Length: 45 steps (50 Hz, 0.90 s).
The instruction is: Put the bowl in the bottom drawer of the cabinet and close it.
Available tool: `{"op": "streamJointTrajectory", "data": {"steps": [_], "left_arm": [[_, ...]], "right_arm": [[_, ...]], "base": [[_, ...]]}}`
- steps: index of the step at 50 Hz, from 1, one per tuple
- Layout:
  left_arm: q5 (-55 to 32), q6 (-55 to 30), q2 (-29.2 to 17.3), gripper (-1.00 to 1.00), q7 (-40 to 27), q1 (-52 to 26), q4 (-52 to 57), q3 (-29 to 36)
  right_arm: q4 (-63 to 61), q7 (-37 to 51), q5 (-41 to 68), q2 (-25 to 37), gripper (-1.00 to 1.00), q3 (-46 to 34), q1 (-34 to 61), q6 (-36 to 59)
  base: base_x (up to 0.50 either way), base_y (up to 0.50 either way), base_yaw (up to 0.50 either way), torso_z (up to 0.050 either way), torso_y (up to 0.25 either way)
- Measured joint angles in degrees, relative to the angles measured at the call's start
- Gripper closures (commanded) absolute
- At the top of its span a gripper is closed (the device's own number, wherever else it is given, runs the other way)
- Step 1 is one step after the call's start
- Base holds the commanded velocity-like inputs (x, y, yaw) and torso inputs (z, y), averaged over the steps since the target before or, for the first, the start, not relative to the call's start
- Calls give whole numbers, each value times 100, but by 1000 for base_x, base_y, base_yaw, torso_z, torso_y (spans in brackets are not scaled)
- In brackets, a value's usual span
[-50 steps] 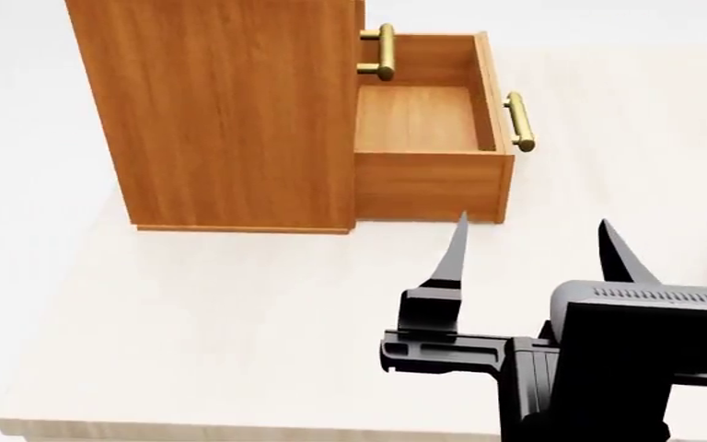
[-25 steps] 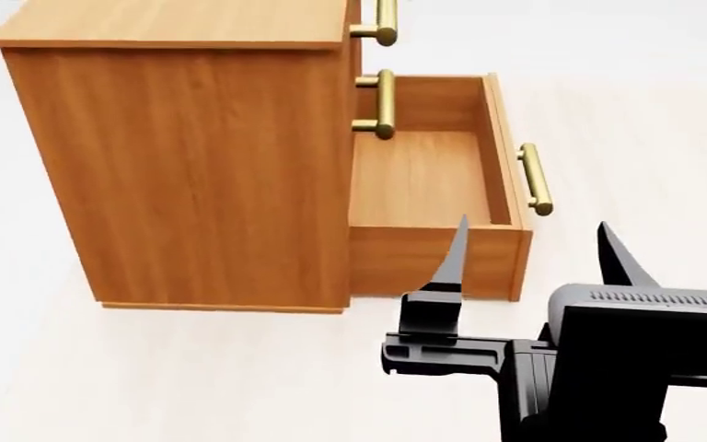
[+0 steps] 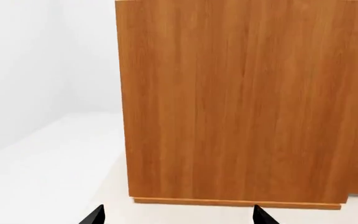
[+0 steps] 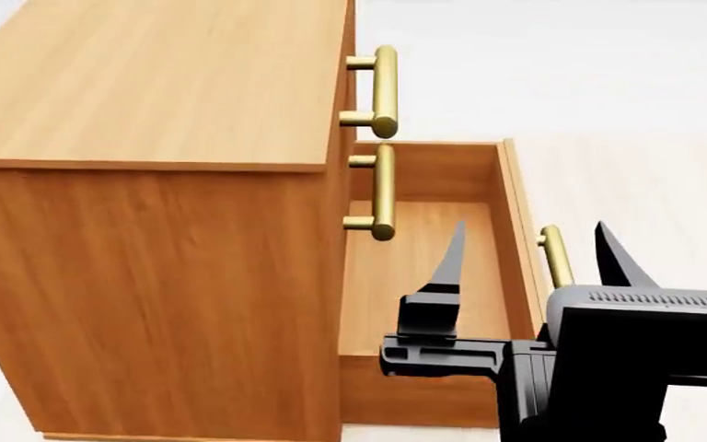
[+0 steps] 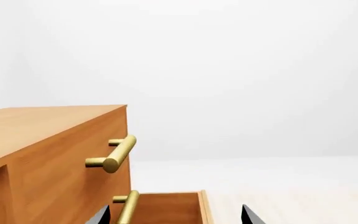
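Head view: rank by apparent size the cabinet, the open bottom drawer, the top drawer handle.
1. cabinet
2. bottom drawer, pulled open, partly hidden by the right gripper
3. top drawer handle

The handle sits nearer the camera than the drawer, yet looks far smaller.

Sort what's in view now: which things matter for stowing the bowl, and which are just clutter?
Job: cabinet; bottom drawer, pulled open and empty; right gripper, open. The bowl is out of view.
Lying about: nothing visible; the two upper drawers' handles are only bystanders.

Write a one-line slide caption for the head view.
Open right gripper poised above the cabinet's pulled-out, empty bottom drawer.
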Motion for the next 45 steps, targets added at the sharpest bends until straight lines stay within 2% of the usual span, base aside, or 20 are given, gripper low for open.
{"op": "streamJointTrajectory", "data": {"steps": [22, 45], "left_arm": [[-34, 14, -64, -100, -64, -21, -13, 56], [-44, 20, -145, -100, -162, -2, 27, 131]], "right_arm": [[94, 52, 57, 49, -100, -26, 2, -92], [1395, -50, -237, 269, -100, -259, 333, -401]], "base": [[500, 0, 0, 0, 0], [0, 0, 0, 0, 0]]}}
